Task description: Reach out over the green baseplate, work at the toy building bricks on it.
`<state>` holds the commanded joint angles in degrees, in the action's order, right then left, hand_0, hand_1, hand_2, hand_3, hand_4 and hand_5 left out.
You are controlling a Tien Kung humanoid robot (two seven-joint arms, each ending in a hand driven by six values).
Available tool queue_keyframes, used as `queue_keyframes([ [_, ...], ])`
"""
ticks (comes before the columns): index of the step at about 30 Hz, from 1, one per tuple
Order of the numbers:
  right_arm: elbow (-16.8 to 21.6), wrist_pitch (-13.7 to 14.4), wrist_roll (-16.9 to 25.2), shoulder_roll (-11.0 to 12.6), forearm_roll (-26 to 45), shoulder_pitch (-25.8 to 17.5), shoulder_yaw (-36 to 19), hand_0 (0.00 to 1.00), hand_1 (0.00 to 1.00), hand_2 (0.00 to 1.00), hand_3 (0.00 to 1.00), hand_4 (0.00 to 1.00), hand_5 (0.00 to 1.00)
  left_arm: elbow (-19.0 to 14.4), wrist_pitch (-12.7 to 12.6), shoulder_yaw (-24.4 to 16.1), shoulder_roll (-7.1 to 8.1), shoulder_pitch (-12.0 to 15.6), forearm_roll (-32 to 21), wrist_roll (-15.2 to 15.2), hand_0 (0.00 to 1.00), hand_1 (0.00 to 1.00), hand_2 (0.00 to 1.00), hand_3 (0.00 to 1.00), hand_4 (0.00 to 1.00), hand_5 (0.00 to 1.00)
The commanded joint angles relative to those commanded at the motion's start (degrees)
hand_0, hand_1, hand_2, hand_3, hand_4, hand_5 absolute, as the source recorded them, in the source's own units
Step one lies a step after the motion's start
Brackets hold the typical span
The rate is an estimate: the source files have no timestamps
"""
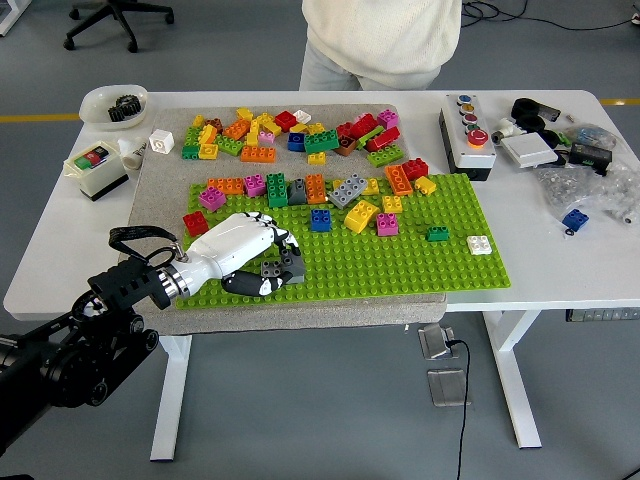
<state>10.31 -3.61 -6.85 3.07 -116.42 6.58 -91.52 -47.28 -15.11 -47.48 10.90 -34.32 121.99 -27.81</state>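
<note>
While the left hand (245,252) lies low over the near-left corner of the green baseplate (400,265), its fingers (283,243) curl around a grey brick (281,267), which sits at the fingertips on the plate's studs, just to the hand's right. That brick's long axis runs roughly front to back, across the line of the fingers, so the thumb below and the fingers above close toward its ends. I judge the hand to be gripping it rather than merely resting beside it, though whether the brick is pressed onto the studs or lifted free cannot be told.

Beyond the hand, toward the far side of the table (560,255), a row of loose bricks lies along the baseplate's far edge, the blue brick (320,219) nearest, up and to the right of the fingertips. Only the left arm is near any of this; the right hand does not show at all. A person (382,40) stands at the far side, hands out of sight.
</note>
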Motion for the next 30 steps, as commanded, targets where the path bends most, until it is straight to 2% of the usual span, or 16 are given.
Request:
queue_keyframes([
  [30, 0.0, -0.22, 0.07, 0.0, -0.17, 0.15, -0.14, 0.735, 0.613, 0.629, 0.533, 0.749, 0.508, 0.24, 0.01, -0.27, -0.06, -0.19, -0.01, -0.31, 0.769, 0.655, 0.535, 0.547, 0.604, 0.176],
])
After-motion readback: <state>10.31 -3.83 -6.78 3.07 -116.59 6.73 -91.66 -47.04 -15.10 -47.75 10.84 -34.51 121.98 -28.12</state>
